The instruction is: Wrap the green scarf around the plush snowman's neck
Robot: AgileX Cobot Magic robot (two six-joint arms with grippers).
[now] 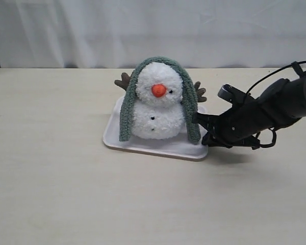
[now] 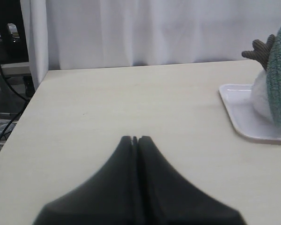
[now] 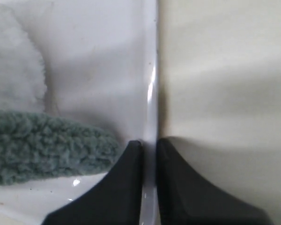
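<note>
Table [image 1: 51, 194], pale and wide, bears a white tray [image 1: 112, 139]; on the tray the plush snowman [image 1: 158, 116] sits upright; the green scarf [image 1: 126, 116] lies over the top of its head, both ends hanging down its sides to the tray, above the snowman's neck [image 1: 158, 102] rather than around it; the right gripper [image 3: 149, 143] pinches the tray's rim just beside one scarf end, fingers nearly pressed together; the left gripper [image 2: 135, 138] is pressed together over bare table, well apart.

Scarf [image 1: 126, 115] solid muted grey-green. Snowman [image 1: 160, 125] white; nose [image 1: 158, 90] orange; buttons [image 1: 152, 118] black; twig arms [image 1: 123, 80] brown. Tray [image 1: 168, 148] white. Tabletop [image 1: 51, 178] pale beige. Curtain [image 1: 66, 30] white.
</note>
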